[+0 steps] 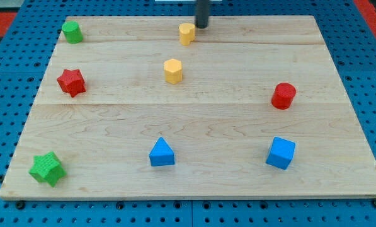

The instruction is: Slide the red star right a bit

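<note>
The red star (71, 82) lies on the wooden board (238, 126) at the view's left, in the upper half. My tip (202, 26) is at the view's top centre, just right of a small yellow block (187, 33) and apart from it by a small gap. The tip is far to the right of and above the red star.
A yellow hexagonal block (173, 70) sits below the top one. A green cylinder (72, 31) is at top left, a green star (47, 168) at bottom left. A blue triangular block (162, 153), a blue cube (280, 153) and a red cylinder (283, 96) lie to the right.
</note>
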